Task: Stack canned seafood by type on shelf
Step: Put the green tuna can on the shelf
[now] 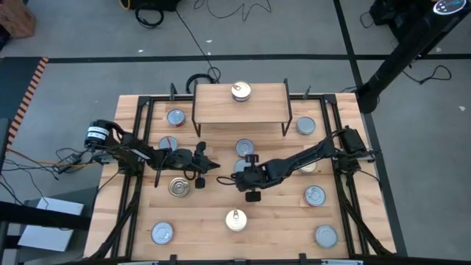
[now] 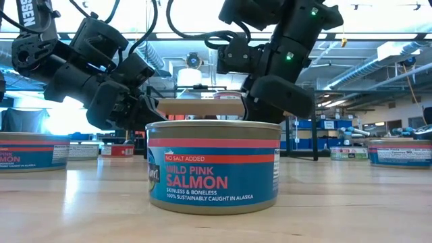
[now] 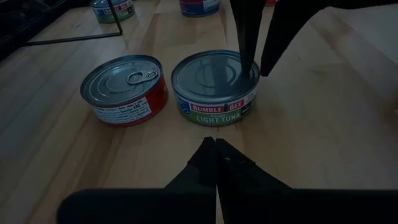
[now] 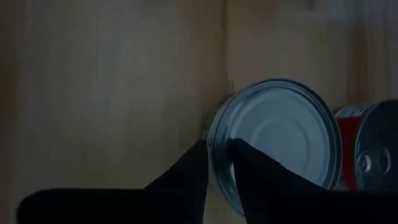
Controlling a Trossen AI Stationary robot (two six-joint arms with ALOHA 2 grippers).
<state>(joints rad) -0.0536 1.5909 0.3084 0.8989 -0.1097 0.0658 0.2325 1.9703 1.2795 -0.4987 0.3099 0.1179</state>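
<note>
A blue-green "Light Tuna" tin (image 3: 214, 84) stands on the slatted tabletop, touching or nearly touching a red-sided tin (image 3: 124, 87) on its far side. My right gripper (image 4: 217, 146) is over the table's middle (image 1: 241, 175), closing on the tuna tin. My left gripper (image 3: 216, 142) is shut and hovers just left of that tin (image 1: 212, 163), touching nothing. The shelf (image 1: 213, 103) stands at the far side on black legs. One gold-topped tin (image 1: 241, 91) rests on its board. My right gripper is closing on the tuna tin's rim (image 4: 214, 127) on the near side. One finger (image 3: 247, 43) is on the tin's top and the other (image 3: 277, 37) is outside its wall. The fingers come slanting down from above. The tin's bottom sits on the table.
Other tins are scattered over the table: far left (image 1: 175, 118), (image 1: 168, 143), left of middle (image 1: 178, 188), near edge (image 1: 235, 219), (image 1: 163, 233), and right side (image 1: 306, 126), (image 1: 315, 195), (image 1: 326, 235). A pink salmon tin (image 2: 212, 165) fills the low view.
</note>
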